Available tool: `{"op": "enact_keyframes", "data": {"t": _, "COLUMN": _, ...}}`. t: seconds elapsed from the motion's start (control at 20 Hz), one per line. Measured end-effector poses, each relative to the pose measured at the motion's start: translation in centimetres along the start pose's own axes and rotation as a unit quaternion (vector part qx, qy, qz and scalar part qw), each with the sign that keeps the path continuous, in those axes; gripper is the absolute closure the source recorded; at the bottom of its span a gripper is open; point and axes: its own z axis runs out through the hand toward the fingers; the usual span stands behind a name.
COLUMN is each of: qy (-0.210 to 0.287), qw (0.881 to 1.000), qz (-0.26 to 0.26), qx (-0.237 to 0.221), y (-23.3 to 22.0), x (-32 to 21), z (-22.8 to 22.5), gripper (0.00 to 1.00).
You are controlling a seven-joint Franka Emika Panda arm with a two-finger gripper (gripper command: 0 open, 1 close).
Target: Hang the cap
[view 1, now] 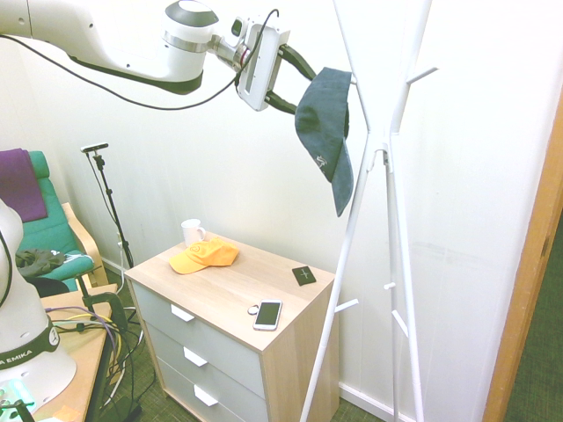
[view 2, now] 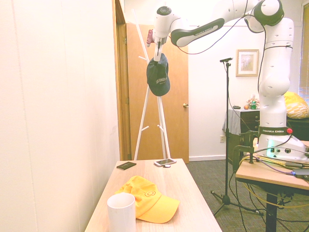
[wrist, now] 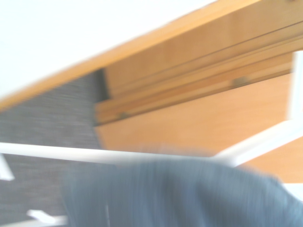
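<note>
We see the grey-blue cap (view 1: 324, 132) hanging on the white coat stand (view 1: 387, 167); our gripper (view 1: 303, 83), at its ten o'clock, looks spread wide.

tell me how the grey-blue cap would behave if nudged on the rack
The grey-blue cap droops limply from the white coat rack, so its crown is probably soft and light. Hanging freely with brim down, it would likely swing, and might slip off the peg.
</note>
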Motion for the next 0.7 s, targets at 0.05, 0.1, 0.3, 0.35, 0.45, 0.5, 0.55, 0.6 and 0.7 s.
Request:
{"op": "enact_keyframes", "data": {"t": 0.05, "qy": -0.015, "qw": 1.000, "qz": 0.009, "qx": 0.013, "y": 0.0, "x": -0.1, "z": -0.2, "gripper": 0.00}}
{"op": "enact_keyframes", "data": {"t": 0.1, "qy": -0.035, "qw": 0.999, "qz": 0.019, "qx": 0.030, "y": 0.0, "x": -0.2, "z": -0.5, "gripper": 0.00}}
{"op": "enact_keyframes", "data": {"t": 0.3, "qy": -0.133, "qw": 0.984, "qz": 0.040, "qx": 0.114, "y": -0.1, "x": -0.5, "z": -2.3, "gripper": 0.00}}
{"op": "enact_keyframes", "data": {"t": 0.35, "qy": -0.158, "qw": 0.977, "qz": 0.042, "qx": 0.134, "y": 0.0, "x": -0.4, "z": -2.9, "gripper": 0.00}}
{"op": "enact_keyframes", "data": {"t": 0.45, "qy": -0.206, "qw": 0.962, "qz": 0.046, "qx": 0.173, "y": 0.5, "x": -0.1, "z": -3.8, "gripper": 0.00}}
{"op": "enact_keyframes", "data": {"t": 0.5, "qy": -0.229, "qw": 0.953, "qz": 0.048, "qx": 0.191, "y": 0.7, "x": 0.0, "z": -4.0, "gripper": 0.00}}
{"op": "enact_keyframes", "data": {"t": 0.55, "qy": -0.252, "qw": 0.944, "qz": 0.051, "qx": 0.208, "y": 1.0, "x": 0.1, "z": -3.9, "gripper": 0.00}}
{"op": "enact_keyframes", "data": {"t": 0.6, "qy": -0.276, "qw": 0.933, "qz": 0.055, "qx": 0.224, "y": 1.3, "x": 0.1, "z": -3.7, "gripper": 0.00}}
{"op": "enact_keyframes", "data": {"t": 0.7, "qy": -0.324, "qw": 0.910, "qz": 0.060, "qx": 0.252, "y": 1.6, "x": -0.2, "z": -3.1, "gripper": 0.00}}
